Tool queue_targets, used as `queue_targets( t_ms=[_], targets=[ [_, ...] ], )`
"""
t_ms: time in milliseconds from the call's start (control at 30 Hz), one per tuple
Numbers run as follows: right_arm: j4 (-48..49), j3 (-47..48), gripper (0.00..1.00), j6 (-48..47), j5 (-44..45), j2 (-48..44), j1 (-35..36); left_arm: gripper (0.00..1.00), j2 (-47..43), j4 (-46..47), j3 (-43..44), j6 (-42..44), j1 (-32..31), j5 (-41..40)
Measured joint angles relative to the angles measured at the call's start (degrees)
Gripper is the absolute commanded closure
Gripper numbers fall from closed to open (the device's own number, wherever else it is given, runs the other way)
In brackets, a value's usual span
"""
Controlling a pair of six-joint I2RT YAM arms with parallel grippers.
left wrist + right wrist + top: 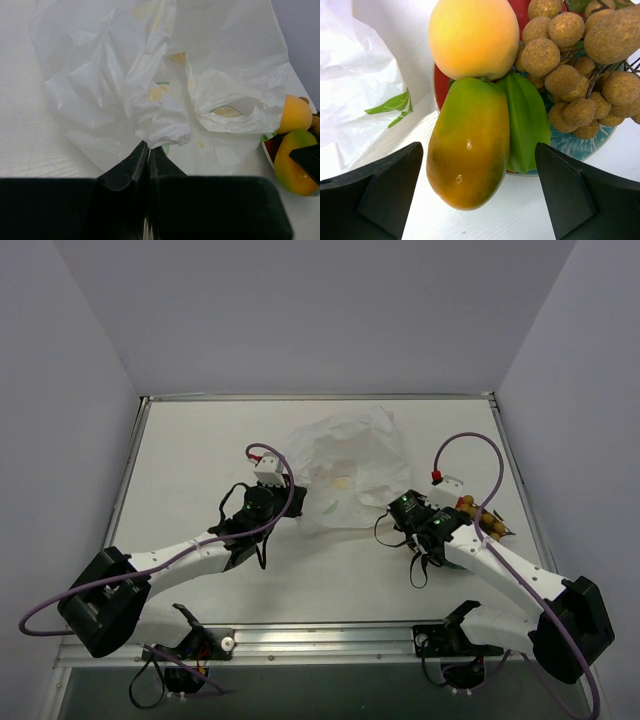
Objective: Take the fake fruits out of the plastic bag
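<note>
Pale walls (300, 310) close in a white table (200, 440), and the crinkled white plastic bag (350, 465) lies near the table's middle, between the two arms. Its thin film is heaped in folds with small yellow and green printed marks, and one handle loop gapes toward the right.

Seen from the left wrist camera, the left gripper (148, 150) has its dark fingers pressed together, pinching a fold at the near edge of the bag (150, 75).

All the fruits in view are outside the bag, on a round plate (580, 142) that is red on one side and teal on the other. It sits just right of the bag, near the table's right edge. A mango-like fruit (470, 150), green fading to orange, rests partly on the plate and overhangs its rim onto the table. Touching its upper end is a peach-like fruit (472, 37), orange-yellow. A green ribbed fruit (527, 125) lies against the mango-like fruit's right side. Beyond it is a bunch of brown balls (575, 75) with rough skins, on thin stems.

The right gripper (477, 155) is spread wide above the plate. The mango-like fruit lies between its two fingers. The right finger is well clear of the fruit, and the left finger is close beside it. Whether that finger touches the fruit I cannot tell. A corner of the bag (355, 75) shows to the left of this gripper.
</note>
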Motion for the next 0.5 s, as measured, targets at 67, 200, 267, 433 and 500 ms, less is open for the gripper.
queue_targets(
  t_ms=[67, 200, 267, 433, 500],
  targets=[
    [-0.07, 0.0, 0.11, -0.31, -0.04, -1.7, 0.0, 0.98, 0.0, 0.0, 0.0, 0.0, 0.0, 0.0],
    [-0.26, 0.13, 0.14, -0.85, -0.39, -2.99, 0.04, 0.98, 0.0, 0.0, 0.0, 0.0, 0.0, 0.0],
    [-0.46, 0.31, 0.14, -0.92, -0.66, -2.99, 0.26, 0.98, 0.0, 0.0, 0.0, 0.0, 0.0, -0.02],
    [-1.51, 2.93, 0.12, -0.83, -0.79, -3.02, 3.34, 0.98, 0.0, 0.0, 0.0, 0.02, 0.0, -0.04],
    [-1.86, 5.14, 0.11, -0.9, -0.52, -3.19, 6.01, 0.98, 0.0, -0.04, 0.0, 0.04, 0.0, -0.02]
  ],
)
